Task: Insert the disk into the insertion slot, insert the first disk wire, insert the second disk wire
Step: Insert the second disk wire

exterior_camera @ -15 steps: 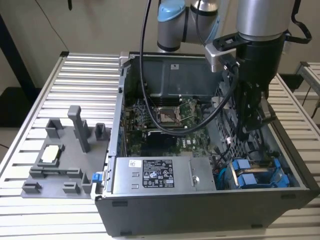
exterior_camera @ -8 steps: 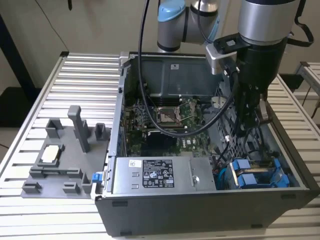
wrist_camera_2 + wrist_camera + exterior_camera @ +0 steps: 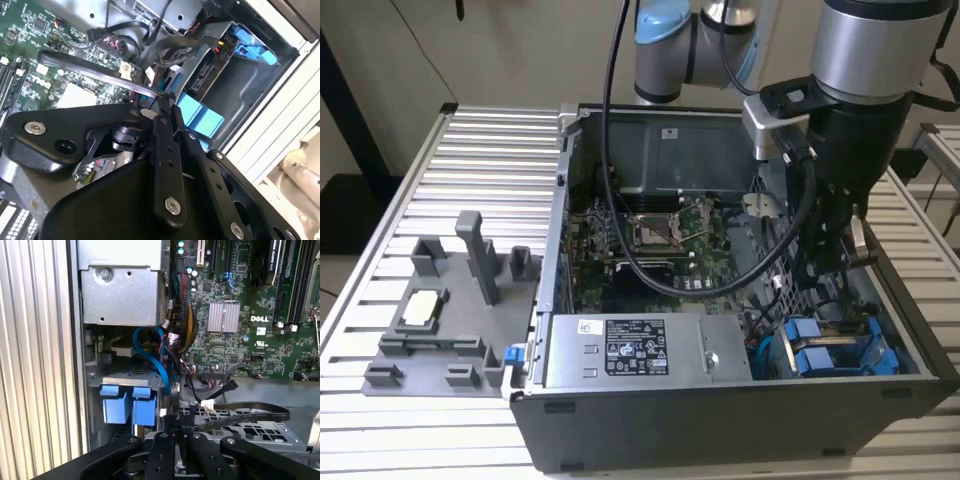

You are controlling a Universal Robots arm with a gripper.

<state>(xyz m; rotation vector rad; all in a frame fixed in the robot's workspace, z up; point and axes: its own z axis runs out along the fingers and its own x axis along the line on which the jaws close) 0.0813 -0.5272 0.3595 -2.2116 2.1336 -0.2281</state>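
In the exterior view a grey fixture (image 3: 440,310) lies at 9 o'clock on the slatted table (image 3: 500,150), well apart from the arm. Just beside it, at the centre, stands the open case (image 3: 720,420), with the green board (image 3: 650,240) in its middle and the power unit (image 3: 640,350) along its 6 o'clock edge. The disk (image 3: 878,355) sits in the bay at the case's 4 o'clock corner, its blue frame down between the bay walls; two blue tabs (image 3: 130,407) show at the bay's mouth in the first wrist view. At 2 o'clock the arm (image 3: 865,60) comes in from above and hangs nearly upright, wrist turned down into the case just above the bay, with a black cable (image 3: 620,150) looping from it over the board. In both wrist views the gripper (image 3: 182,427) (image 3: 162,107) points into the case with its jaws narrow, pinched on the end of a flat wire (image 3: 250,415) (image 3: 85,67) that runs off across the metal floor beside the board. The tips hang near the blue tabs, not touching them.
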